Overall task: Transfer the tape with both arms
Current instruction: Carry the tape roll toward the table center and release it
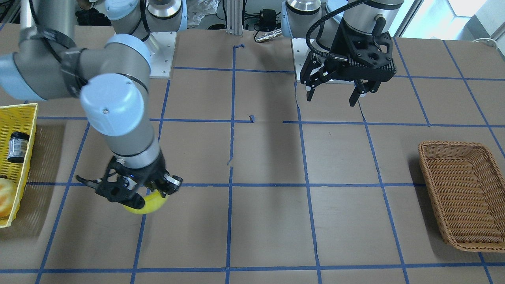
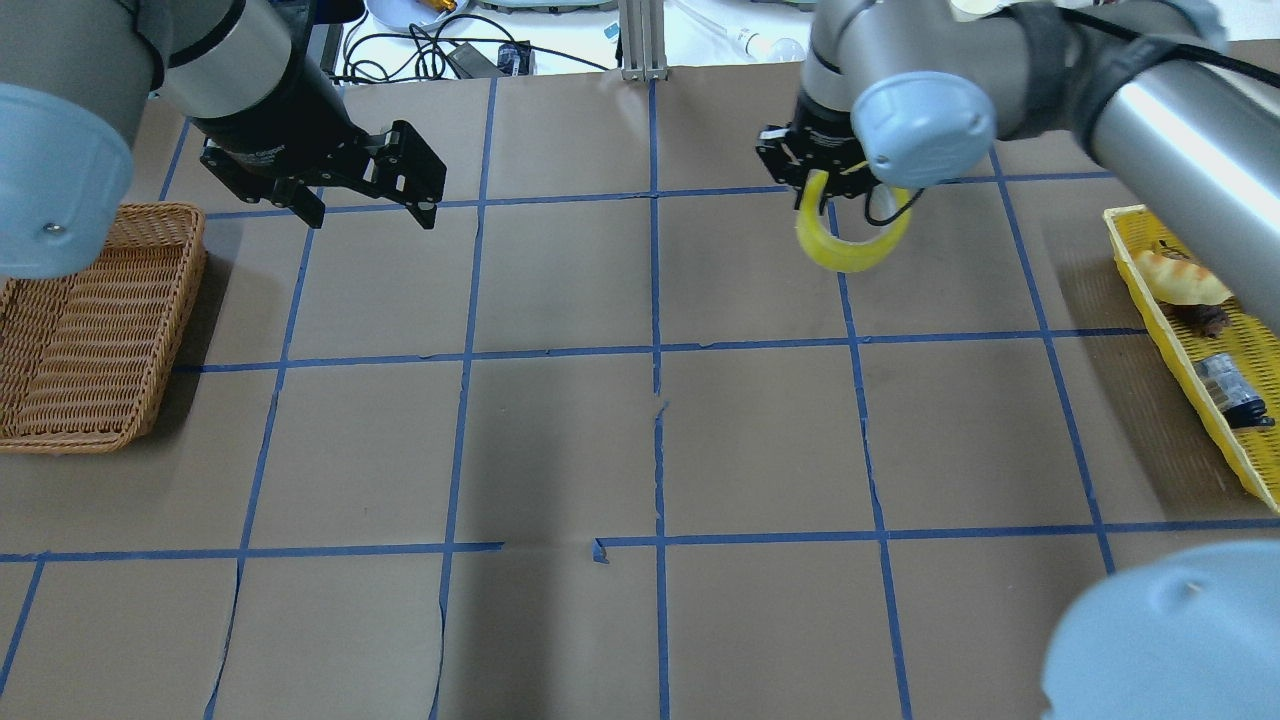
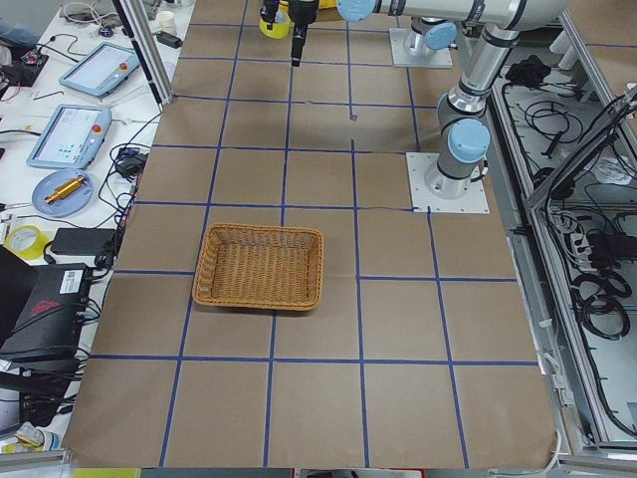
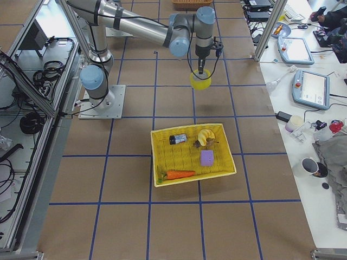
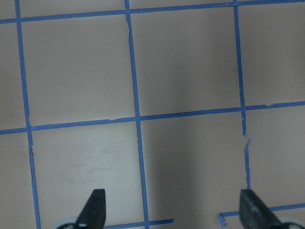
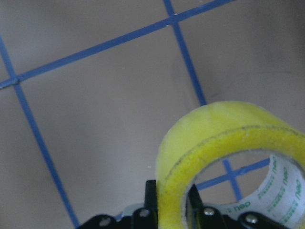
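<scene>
My right gripper [image 2: 832, 180] is shut on the yellow tape roll [image 2: 850, 248] and pinches its wall, holding the roll above the table. The roll hangs below the fingers in the front view [image 1: 149, 204] and the right side view [image 4: 199, 81]. The right wrist view shows the tape [image 6: 224, 143] up close, with its white inner core printed green. My left gripper [image 2: 370, 218] is open and empty, hovering above the table far from the tape. It also shows in the front view [image 1: 331, 98], and the left wrist view shows its fingertips [image 5: 93, 208] wide apart over bare table.
A brown wicker basket [image 2: 80, 330] stands empty at my left end of the table. A yellow basket [image 4: 187, 160] at my right end holds a dark jar [image 4: 177, 139], a carrot [image 4: 179, 174] and other items. Blue tape lines grid the brown table.
</scene>
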Robot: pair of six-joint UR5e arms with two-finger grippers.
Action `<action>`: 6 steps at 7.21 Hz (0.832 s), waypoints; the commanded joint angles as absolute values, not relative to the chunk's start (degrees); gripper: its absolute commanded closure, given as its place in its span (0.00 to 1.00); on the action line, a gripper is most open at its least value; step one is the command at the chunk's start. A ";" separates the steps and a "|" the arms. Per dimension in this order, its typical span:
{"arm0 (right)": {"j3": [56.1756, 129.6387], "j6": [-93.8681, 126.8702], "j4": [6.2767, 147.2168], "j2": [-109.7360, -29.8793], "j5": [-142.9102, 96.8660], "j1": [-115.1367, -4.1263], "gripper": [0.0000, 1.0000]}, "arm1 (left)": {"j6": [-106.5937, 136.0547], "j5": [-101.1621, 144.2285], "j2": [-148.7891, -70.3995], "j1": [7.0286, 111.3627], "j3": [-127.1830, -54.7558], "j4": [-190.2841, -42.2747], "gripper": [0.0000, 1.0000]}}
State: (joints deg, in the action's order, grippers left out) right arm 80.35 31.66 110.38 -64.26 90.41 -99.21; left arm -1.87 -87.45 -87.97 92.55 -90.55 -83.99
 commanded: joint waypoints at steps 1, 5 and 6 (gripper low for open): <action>70.16 44.44 110.56 -53.56 83.71 -103.62 1.00 | -1.85 -87.54 -88.33 92.64 -90.62 -84.02 0.00; 62.06 58.16 114.26 -42.82 79.81 -106.78 1.00 | -1.67 -87.02 -90.26 92.64 -95.34 -76.57 0.00; 62.05 57.49 114.95 -42.28 79.80 -107.14 1.00 | -1.67 -85.36 -90.87 92.81 -97.19 -72.64 0.00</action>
State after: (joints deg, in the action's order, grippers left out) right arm 62.84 56.39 114.25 -43.69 80.27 -106.39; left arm -1.65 -86.80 -90.11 92.69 -94.86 -76.81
